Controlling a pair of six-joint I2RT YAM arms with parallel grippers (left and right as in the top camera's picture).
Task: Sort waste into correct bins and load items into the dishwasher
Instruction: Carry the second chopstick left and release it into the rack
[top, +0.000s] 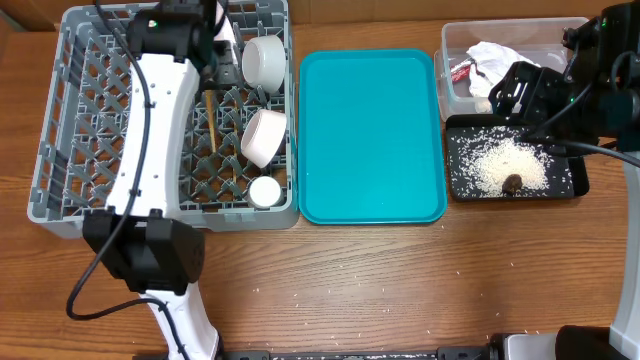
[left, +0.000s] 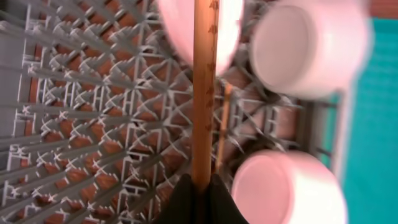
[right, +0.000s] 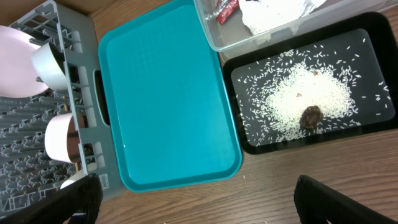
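My left gripper (top: 212, 55) (left: 202, 186) is shut on a wooden chopstick (left: 203, 93) and holds it over the grey dish rack (top: 60, 120). A second chopstick (top: 210, 122) lies in the rack. Two white bowls (top: 262, 60) (top: 265, 135) and a small cup (top: 265, 190) sit along the rack's right side. A white plate (right: 15, 59) stands at its far end. My right gripper (right: 205, 205) is open and empty, high over the table near the bins. The clear tub (top: 455, 45) holds the napkin (top: 495, 55) and red wrapper (top: 460, 72). The black tray (top: 575, 185) holds rice (top: 505, 160) and a brown lump (top: 512, 182).
A large teal tray (top: 370, 135) lies between the rack and the bins. The wooden table at the front is bare. The right arm (top: 600, 90) hangs over the bins' right side.
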